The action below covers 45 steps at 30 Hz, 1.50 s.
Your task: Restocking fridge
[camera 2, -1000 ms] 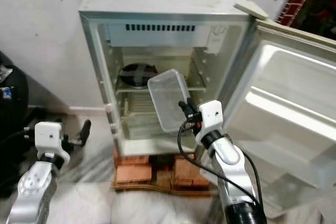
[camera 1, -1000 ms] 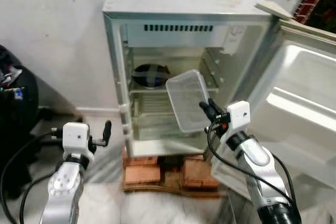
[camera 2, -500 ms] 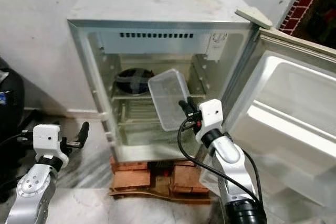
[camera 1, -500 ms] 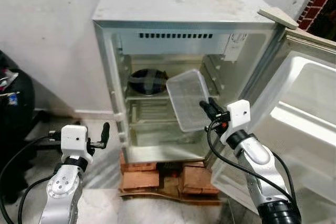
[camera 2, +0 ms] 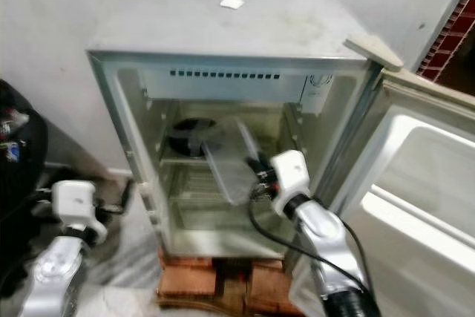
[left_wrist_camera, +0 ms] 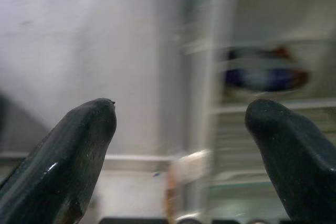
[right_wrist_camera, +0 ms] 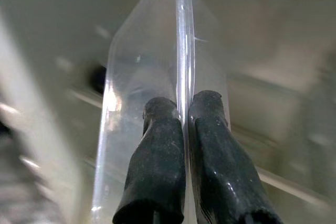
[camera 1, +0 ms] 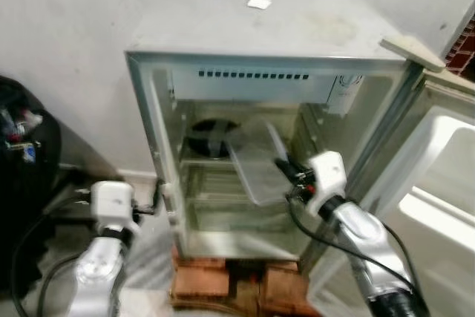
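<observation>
— Any brand or writing you can read?
— None. A small white scrap (camera 1: 259,1) lies on top of the fridge (camera 1: 223,27), but it is too blurred to show any lettering.
— What is the right pincer (camera 1: 285,171) doing?
— Its two black fingers (right_wrist_camera: 157,156) are pressed together on the rim of a clear plastic container (camera 1: 256,165), pinching the thin edge between them. The container is tilted, held inside the open fridge in front of the wire shelf (camera 1: 211,165), right of centre.
— Anything else in there?
— A dark round dish (camera 1: 210,136) sits far back on the left of that shelf. The fridge stands on bricks (camera 1: 204,287), and its door (camera 1: 438,206) is swung open to the right.
— And the left pincer (left_wrist_camera: 184,129)?
— It is low on the left, just beside the fridge's left wall, its fingers (left_wrist_camera: 79,150) spread wide with nothing between them. A black chair with things on it stands further left against the wall.
</observation>
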Available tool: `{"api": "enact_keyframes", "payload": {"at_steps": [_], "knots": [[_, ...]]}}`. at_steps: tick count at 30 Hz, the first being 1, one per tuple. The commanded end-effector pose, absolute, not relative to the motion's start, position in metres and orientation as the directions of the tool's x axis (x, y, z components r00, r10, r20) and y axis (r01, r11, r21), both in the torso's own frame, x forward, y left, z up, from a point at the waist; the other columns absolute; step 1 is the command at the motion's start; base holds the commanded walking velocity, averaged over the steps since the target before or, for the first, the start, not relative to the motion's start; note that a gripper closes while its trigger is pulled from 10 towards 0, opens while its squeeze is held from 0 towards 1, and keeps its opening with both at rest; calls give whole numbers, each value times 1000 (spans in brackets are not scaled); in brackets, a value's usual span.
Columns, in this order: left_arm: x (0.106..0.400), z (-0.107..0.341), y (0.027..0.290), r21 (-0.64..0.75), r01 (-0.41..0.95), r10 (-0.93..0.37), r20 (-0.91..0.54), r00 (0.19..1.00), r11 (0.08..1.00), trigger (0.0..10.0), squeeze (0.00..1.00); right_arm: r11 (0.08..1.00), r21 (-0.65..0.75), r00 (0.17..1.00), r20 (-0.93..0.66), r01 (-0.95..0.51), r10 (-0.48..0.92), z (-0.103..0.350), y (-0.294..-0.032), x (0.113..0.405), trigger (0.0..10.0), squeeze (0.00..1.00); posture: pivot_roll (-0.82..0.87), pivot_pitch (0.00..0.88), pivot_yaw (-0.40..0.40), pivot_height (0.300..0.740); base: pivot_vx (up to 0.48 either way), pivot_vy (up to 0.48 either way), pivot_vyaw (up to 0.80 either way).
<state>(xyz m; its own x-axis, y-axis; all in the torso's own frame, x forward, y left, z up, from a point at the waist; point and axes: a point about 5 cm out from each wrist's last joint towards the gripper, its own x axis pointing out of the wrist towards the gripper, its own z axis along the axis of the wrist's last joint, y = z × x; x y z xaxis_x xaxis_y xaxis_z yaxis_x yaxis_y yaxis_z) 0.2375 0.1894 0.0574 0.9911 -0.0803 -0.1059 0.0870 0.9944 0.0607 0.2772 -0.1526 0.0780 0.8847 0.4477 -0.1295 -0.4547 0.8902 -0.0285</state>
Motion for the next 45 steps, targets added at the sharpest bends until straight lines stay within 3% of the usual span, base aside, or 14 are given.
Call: {"api": "enact_keyframes", "payload": {"at_steps": [1, 12, 24, 32, 36, 37, 38, 39, 45], "knots": [[237, 61, 201, 87, 55, -46, -96, 994, 995, 10000, 0, 892, -42, 887, -128, -451, 443, 81, -149, 281, 10000, 0, 39, 0, -41, 740, 0, 0, 0], [228, 62, 201, 108, 64, -51, -115, 992, 992, 10000, 0, 915, -3, 899, -184, -404, 397, 69, -147, 287, 10000, 0, 76, 26, -42, 740, 0, 0, 0], [191, 67, 210, 168, 58, -32, -153, 988, 984, 10000, 0, 970, 94, 939, -248, -222, 239, 74, -149, 336, 10000, 0, 161, 129, -34, 740, 0, 0, 0], [162, 77, 220, 211, 50, -9, -194, 981, 976, 10000, 0, 965, 151, 941, -234, -213, 244, 91, -136, 364, 10000, 0, 228, 204, -36, 740, 0, 0, 0], [153, 81, 223, 222, 45, 2, -206, 979, 974, 10000, 0, 970, 109, 952, -198, -215, 233, 108, -130, 376, 10000, 0, 251, 228, -34, 740, 0, 0, 0], [149, 81, 224, 227, 45, 5, -214, 977, 973, 10000, 0, 975, 100, 962, -172, -196, 211, 117, -130, 381, 10000, 604, 257, 230, -33, 740, 0, 0, 0], [147, 82, 224, 228, 44, 7, -218, 976, 973, 10000, 0, 977, 98, 966, -160, -188, 202, 121, -130, 383, 10000, 604, 257, 230, -33, 740, 0, 0, 0], [145, 82, 224, 228, 44, 9, -223, 975, 973, 10000, 0, 983, 80, 975, -134, -168, 178, 128, -130, 387, 10000, 1000, 260, 227, -36, 740, 0, 0, 0], [147, 81, 220, 200, 48, 1, -240, 971, 979, 10000, 0, 987, 18, 985, -62, -158, 159, 146, -129, 394, 10000, 1000, 251, 223, -41, 740, 0, 0, 0]]}}
